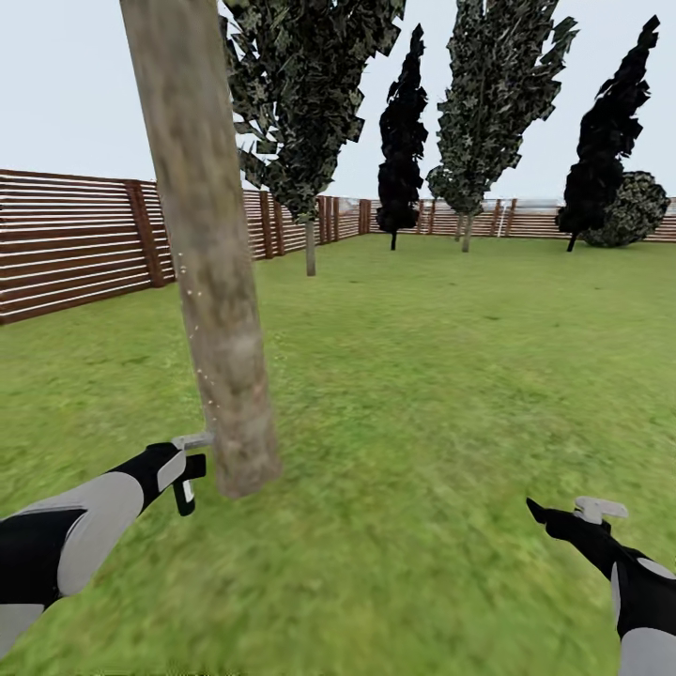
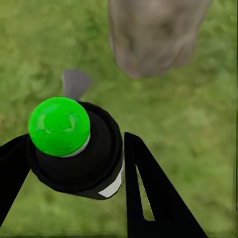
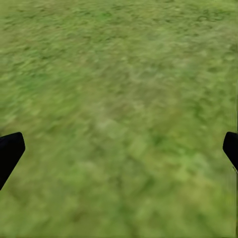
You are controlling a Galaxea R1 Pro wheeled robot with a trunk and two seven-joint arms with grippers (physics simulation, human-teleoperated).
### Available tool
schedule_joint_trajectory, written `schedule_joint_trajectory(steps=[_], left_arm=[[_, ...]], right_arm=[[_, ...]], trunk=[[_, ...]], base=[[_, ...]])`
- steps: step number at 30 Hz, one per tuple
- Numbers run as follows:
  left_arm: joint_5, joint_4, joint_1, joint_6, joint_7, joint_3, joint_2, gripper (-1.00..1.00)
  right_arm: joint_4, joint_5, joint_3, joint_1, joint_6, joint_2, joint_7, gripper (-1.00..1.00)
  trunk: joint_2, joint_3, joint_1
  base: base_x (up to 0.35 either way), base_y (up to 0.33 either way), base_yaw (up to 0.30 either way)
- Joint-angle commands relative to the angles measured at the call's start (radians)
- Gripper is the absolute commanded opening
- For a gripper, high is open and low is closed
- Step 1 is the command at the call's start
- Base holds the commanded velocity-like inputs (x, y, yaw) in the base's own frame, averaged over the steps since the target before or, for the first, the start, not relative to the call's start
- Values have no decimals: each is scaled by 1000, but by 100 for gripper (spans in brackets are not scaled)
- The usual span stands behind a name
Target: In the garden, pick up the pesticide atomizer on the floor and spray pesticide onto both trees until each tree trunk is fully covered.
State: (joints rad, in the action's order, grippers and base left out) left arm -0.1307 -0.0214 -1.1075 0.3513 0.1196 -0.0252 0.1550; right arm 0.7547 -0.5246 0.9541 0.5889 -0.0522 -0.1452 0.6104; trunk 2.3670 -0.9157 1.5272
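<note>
Left gripper [image 2: 74,168] clamped around sprayer [image 2: 74,148], nozzle beside tree trunk [image 1: 211,282]; right gripper [image 3: 119,148] spread wide, empty; no readable writing.

Atomizer [image 1: 188,469] in left tool, nozzle at trunk [image 1: 211,263] base; whitish specks on bark.

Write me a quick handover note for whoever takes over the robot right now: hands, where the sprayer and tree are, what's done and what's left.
Left hand: shut on the sprayer, green cap toward the wrist camera, nozzle aimed at the base of the near tree trunk.
Right hand: open, holding nothing, over the lawn.
Done: sprayer picked up; a few whitish speckles show along the trunk's left edge.
Left: the trunk looks mostly bare, so spraying should probably continue up it. Then go to the second tree; I cannot tell from here which one it is.
</note>
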Motion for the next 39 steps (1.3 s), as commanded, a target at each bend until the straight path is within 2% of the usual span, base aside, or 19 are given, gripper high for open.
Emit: schedule_joint_trajectory(steps=[1, 5, 12, 39], left_arm=[[0, 0, 0, 0, 0, 1, 0, -100], [0, 0, 0, 0, 0, 1, 0, -100], [0, 0, 0, 0, -1, 1, -1, -100], [0, 0, 0, -2, -1, 0, -2, -100]], right_arm=[[0, 0, 0, 0, 0, 0, 0, 100], [0, 0, 0, 0, 0, 0, 0, 100], [0, 0, 0, 0, 0, 0, -1, 100], [-2, -1, 0, 0, 1, 1, -1, 100]], trunk=[[0, 0, 0], [0, 0, 0], [0, 0, 0], [0, 0, 0]], base=[[-1, -327, 52], [0, -327, 34], [60, -327, 228], [166, -303, 219]])
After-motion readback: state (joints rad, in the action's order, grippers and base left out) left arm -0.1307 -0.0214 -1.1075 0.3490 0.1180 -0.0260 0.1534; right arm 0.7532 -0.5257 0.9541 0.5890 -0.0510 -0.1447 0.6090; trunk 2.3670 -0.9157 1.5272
